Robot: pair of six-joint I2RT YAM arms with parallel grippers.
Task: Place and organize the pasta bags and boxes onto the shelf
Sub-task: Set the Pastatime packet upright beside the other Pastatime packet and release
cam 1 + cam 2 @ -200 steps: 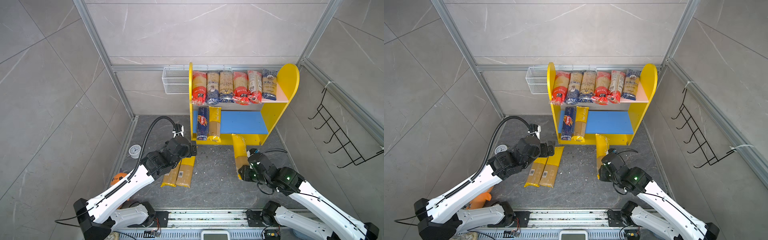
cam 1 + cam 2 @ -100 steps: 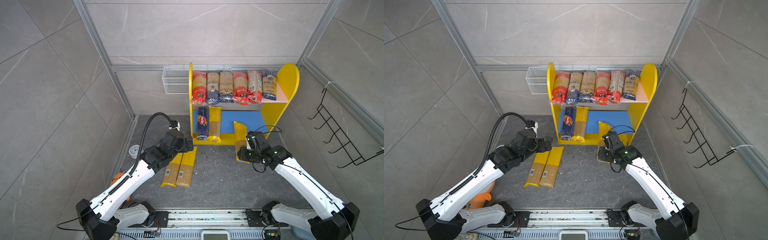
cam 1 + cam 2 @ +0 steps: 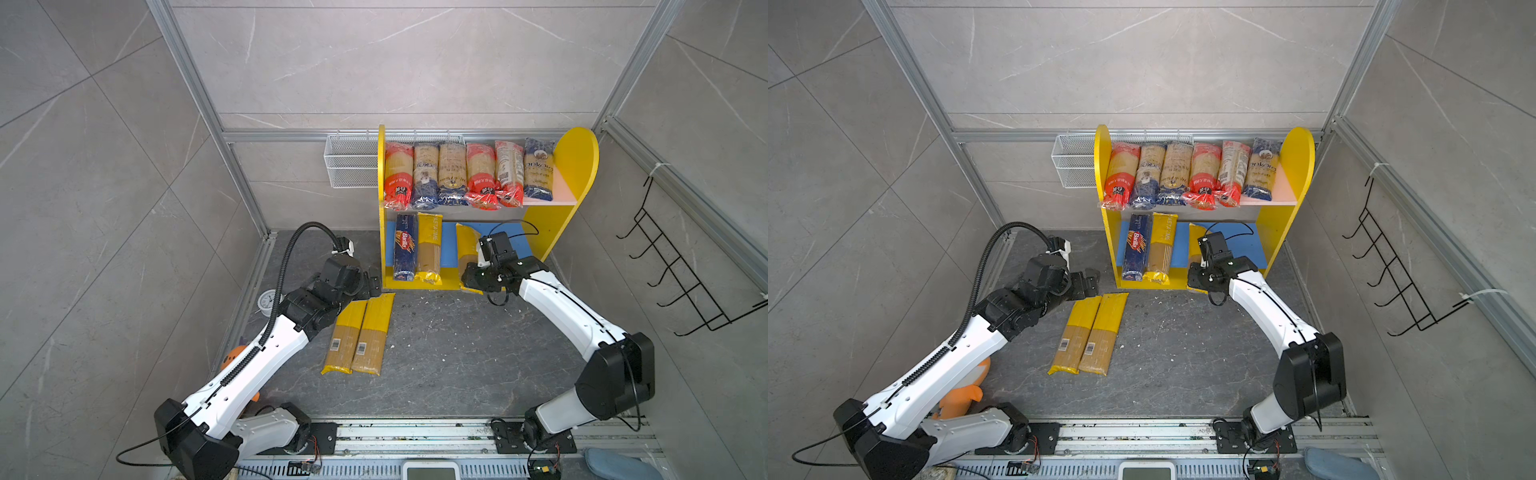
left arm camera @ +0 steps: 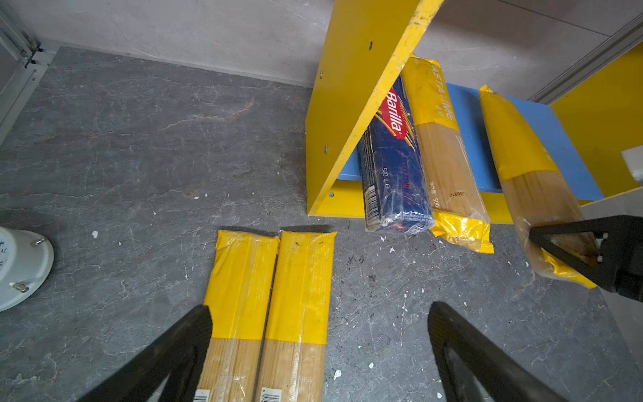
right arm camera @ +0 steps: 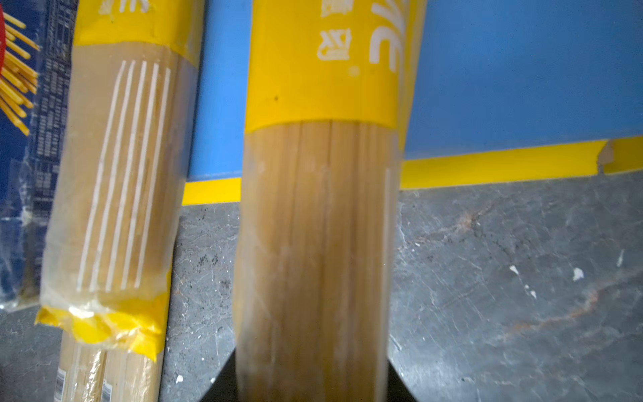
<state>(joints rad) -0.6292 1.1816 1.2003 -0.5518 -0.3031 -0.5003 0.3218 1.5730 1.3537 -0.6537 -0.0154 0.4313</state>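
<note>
**Placement nearly completed**

The yellow-ended pack (image 3: 465, 245), in front of the shelf a second ago, is now held over the blue lower board (image 3: 449, 249) of the shelf (image 3: 577, 158), clamped in the right gripper (image 3: 473, 279); only release is judged left. The left gripper (image 3: 371, 287) is spread open above two floor packs (image 3: 359, 332).

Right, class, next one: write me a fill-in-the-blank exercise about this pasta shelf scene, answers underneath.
The pink upper board carries ___ pasta packs.
The right gripper is shut on a pack whose end is ___.
The left gripper hangs open by ___ packs lying on the floor.
The Barilla box lies on the ___ lower board.
Missing words: six, yellow, two, blue.
</note>
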